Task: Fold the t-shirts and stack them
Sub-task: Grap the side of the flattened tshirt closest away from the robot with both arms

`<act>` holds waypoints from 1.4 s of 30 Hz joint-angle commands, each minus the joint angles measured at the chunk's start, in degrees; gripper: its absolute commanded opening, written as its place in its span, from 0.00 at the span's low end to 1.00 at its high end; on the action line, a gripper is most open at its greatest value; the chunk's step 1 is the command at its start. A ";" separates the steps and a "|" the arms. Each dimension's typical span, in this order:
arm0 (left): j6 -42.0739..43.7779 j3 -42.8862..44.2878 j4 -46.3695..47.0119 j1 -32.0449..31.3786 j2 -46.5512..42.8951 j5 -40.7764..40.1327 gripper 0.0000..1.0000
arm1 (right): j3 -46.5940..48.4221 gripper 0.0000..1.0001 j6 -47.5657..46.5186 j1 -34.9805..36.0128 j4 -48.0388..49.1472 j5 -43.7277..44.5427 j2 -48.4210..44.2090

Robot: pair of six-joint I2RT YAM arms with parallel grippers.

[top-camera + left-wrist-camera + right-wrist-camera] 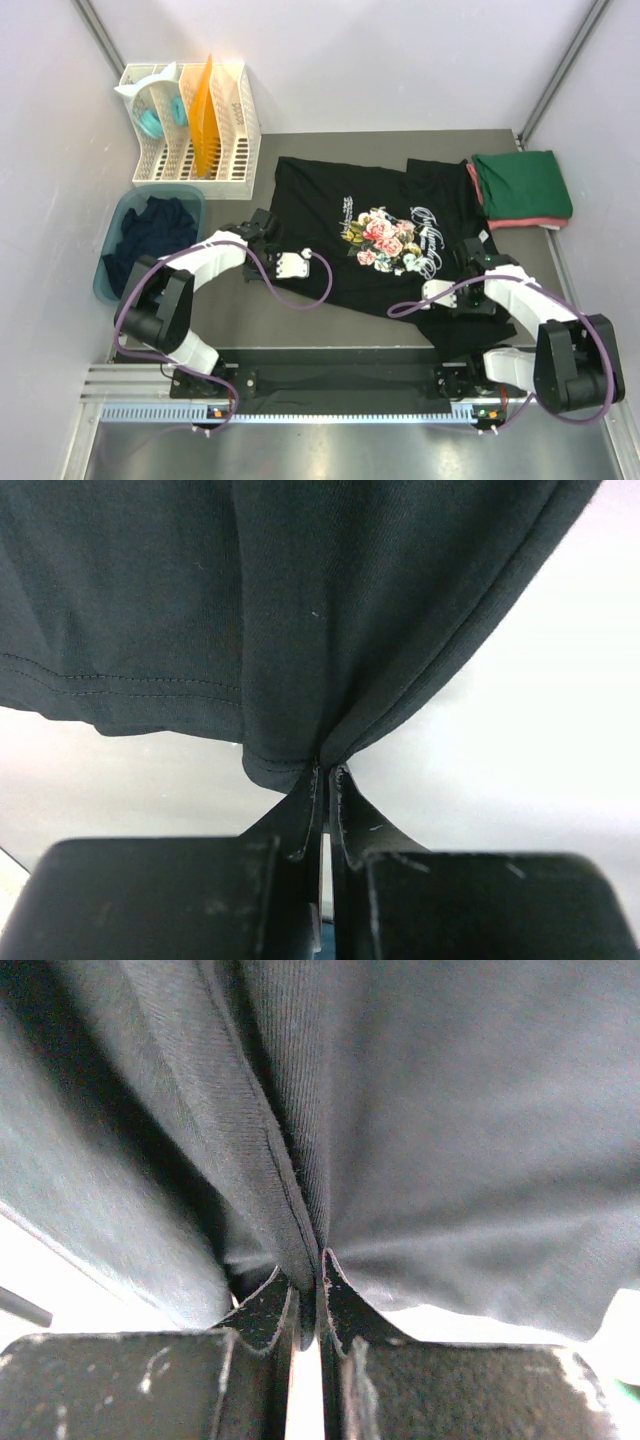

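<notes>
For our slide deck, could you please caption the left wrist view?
Left tool shut on a pinched, bunched edge of the black t-shirt.

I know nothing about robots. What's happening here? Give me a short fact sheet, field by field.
shirt in hand: black t-shirt, flower print up, spread on table
left gripper: shut on its left edge
right gripper: shut on its right side
folded pile: green shirt over pinkish-red shirt, far right
teal tub: dark clothes inside
far left: white rack

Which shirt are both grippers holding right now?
The black flower-print t-shirt, spread mid-table; the green one lies folded far right, a dark one sits bunched in the tub.
</notes>
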 commanded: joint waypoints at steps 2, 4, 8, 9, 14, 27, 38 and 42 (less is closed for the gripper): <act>1.02 1.09 -1.77 0.46 -2.52 0.37 0.00 | 8.52 0.00 -4.02 0.37 -5.39 3.22 -3.49; 1.37 1.36 -2.65 0.46 -2.79 0.63 0.00 | 10.97 0.00 -5.42 0.28 -6.64 4.09 -4.10; 1.90 1.80 -4.67 0.46 -3.84 0.99 0.00 | 14.06 0.00 -7.36 0.28 -8.66 5.24 -4.63; 1.90 1.80 -4.94 0.46 -4.02 0.99 0.00 | 15.11 0.00 -7.53 0.37 -8.75 5.33 -4.64; 2.69 1.97 -4.76 0.63 -4.46 0.20 0.00 | 16.26 0.00 -7.54 0.28 -8.32 5.59 -3.14; 2.69 9.71 0.42 4.76 0.64 -2.97 0.00 | 18.02 0.00 -8.06 0.19 -3.57 6.82 -0.24; 4.89 11.73 0.95 4.85 2.83 -2.79 0.00 | 20.92 0.00 -9.29 -0.16 2.76 7.96 5.47; 5.15 12.43 1.65 4.85 3.80 -3.40 0.00 | 21.36 0.00 -9.82 -0.25 5.48 8.67 7.58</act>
